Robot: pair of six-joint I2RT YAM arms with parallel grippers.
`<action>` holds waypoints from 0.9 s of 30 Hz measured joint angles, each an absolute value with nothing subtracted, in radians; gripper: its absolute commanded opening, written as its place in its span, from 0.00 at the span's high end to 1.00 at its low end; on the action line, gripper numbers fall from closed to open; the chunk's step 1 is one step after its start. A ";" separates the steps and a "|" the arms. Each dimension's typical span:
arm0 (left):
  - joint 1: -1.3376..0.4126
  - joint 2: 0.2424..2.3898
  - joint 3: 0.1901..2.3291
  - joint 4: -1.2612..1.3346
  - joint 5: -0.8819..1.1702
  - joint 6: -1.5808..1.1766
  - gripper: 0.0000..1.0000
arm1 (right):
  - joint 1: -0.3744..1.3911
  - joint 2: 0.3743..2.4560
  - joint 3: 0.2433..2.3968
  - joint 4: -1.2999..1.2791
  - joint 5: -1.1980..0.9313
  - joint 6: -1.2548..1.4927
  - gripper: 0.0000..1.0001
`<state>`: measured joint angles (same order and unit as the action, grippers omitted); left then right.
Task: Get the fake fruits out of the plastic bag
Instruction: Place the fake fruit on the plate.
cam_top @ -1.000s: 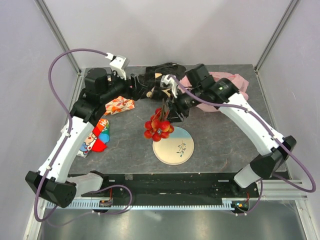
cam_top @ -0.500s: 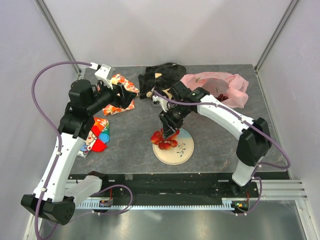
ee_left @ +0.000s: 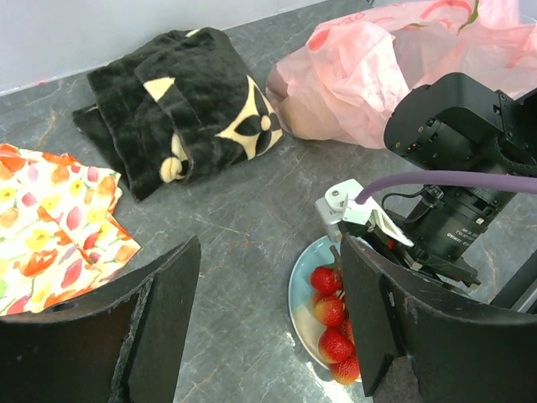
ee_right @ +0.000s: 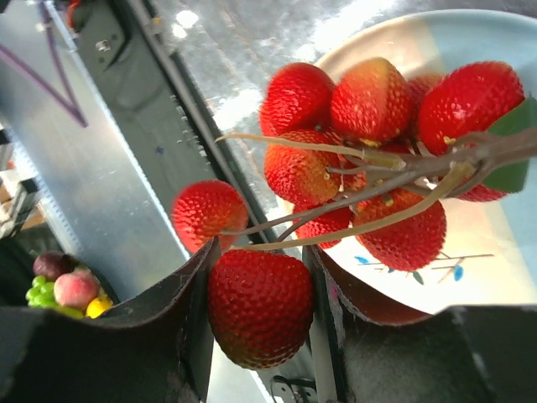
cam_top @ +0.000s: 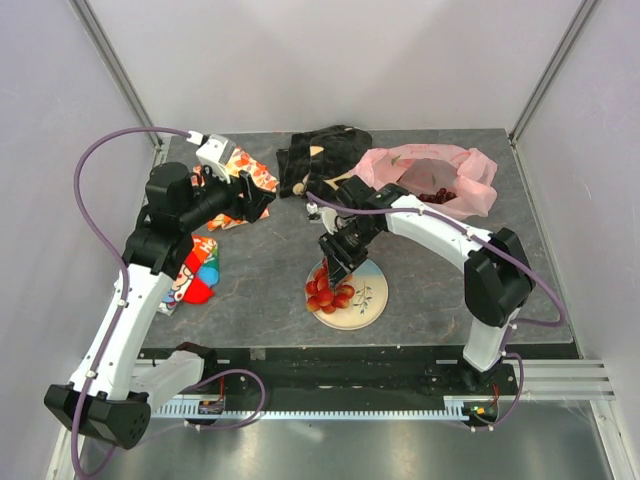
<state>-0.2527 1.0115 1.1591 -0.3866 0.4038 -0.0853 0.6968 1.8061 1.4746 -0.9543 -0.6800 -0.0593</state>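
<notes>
Seen from above, the right gripper (cam_top: 337,268) hangs over the plate (cam_top: 372,300), which sits by the middle of the table's (cam_top: 430,300) near edge. The cluster of red fruits (cam_top: 326,293) dangles from it onto the plate's left rim. The pink plastic bag (cam_top: 470,165) lies at the far right corner with its mouth open, and a few dark red fruits (cam_top: 437,196) show inside. The left gripper (cam_top: 256,201) hovers toward the far left corner, beside the orange leaf-print cloth (cam_top: 245,165). Its wrist camera shows the fingers (ee_left: 159,323) spread wide with nothing held between them. Beyond them lie the black patterned cloth (ee_left: 180,109), the bag, and the red fruits on the plate. The right wrist camera shows the pads (ee_right: 189,336) of the right gripper pinched narrowly on one berry of the cluster. The brown stems and the other berries hang just over the plate. The step in hand looks like setting down the first fruit taken from the bag. The next move likely calls for parting the jaws, lifting clear without snagging the stems, then reaching back to the bag for what remains. The left gripper is free to steady the thin plastic.
</notes>
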 measured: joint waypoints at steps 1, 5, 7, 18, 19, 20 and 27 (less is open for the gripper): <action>-0.253 1.013 1.155 -0.387 0.404 -0.085 0.26 | 0.697 1.808 1.472 -0.953 -0.670 -0.055 0.91; -0.253 1.015 1.144 -0.385 0.406 -0.086 0.26 | 0.697 1.830 1.475 -0.936 -0.623 -0.046 0.90; -0.251 1.015 1.138 -0.384 0.411 -0.086 0.26 | 0.697 1.855 1.484 -0.932 -0.601 -0.044 0.90; -0.235 1.014 1.118 -0.370 0.431 -0.086 0.26 | 0.697 1.913 1.500 -0.925 -0.526 -0.037 0.86; -0.235 1.014 1.118 -0.366 0.432 -0.087 0.26 | 0.697 1.912 1.497 -0.925 -0.524 -0.037 0.86; -0.235 1.014 1.118 -0.364 0.433 -0.087 0.26 | 0.697 1.911 1.496 -0.925 -0.522 -0.036 0.87; -0.231 1.015 1.118 -0.349 0.453 -0.094 0.26 | 0.702 1.862 1.446 -0.921 -0.519 -0.022 0.92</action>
<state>-0.2314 1.0145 1.1175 -0.3489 0.4534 -0.0944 0.7021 1.8622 1.4456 -0.9211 -0.5190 -0.0216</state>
